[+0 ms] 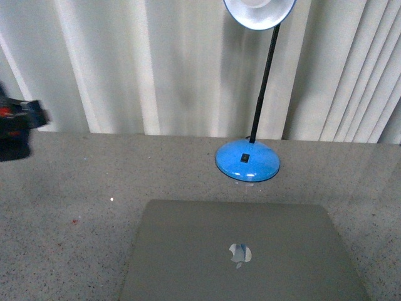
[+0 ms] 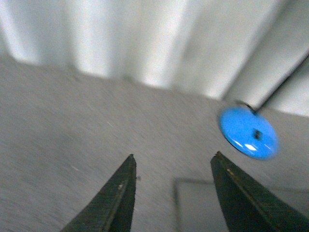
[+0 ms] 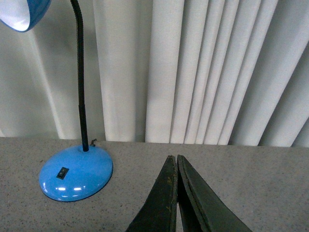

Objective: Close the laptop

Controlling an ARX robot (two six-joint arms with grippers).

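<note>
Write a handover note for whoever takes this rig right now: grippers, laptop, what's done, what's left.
Left gripper: open and empty, above the table by a corner of the laptop, apparently clear of it.
Right gripper: shut on nothing, pointing toward the curtain, with the blue lamp base off to one side.
Laptop: flat on the table in front of the lamp, lid down, logo up.
Done: the lid looks closed.
Left: probably only parking the arms. Check the lid's near edge, which is out of view.
</note>
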